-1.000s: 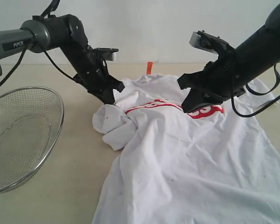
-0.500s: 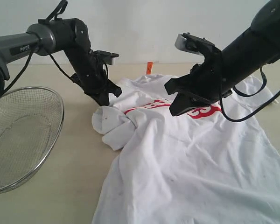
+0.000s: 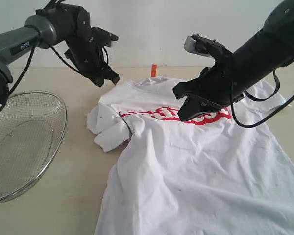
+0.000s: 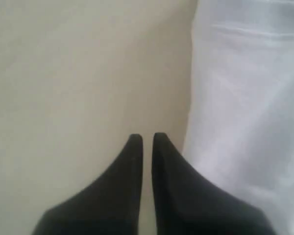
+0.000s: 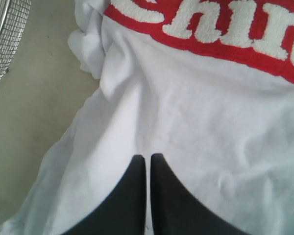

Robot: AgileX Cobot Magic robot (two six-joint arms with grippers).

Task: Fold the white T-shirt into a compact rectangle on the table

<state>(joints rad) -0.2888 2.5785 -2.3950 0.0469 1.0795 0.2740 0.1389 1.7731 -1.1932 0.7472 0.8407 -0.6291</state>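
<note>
Exterior view: soft, even brightness is filling the scene, with only faint shadows lying along the folds of the white T-shirt (image 3: 186,166) and on the table (image 3: 63,196). Left wrist view: everything is blurring, the cloth washing out to a pale, textureless patch. Right wrist view: the weave is showing in focus, the near dark fingers (image 5: 132,196) losing all detail.

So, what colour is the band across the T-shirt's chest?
Red, with white lettering; the band shows best in the right wrist view.

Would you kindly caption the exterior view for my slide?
Left tool by the white T-shirt's shoulder, right tool above its chest, wire basket alongside.
</note>
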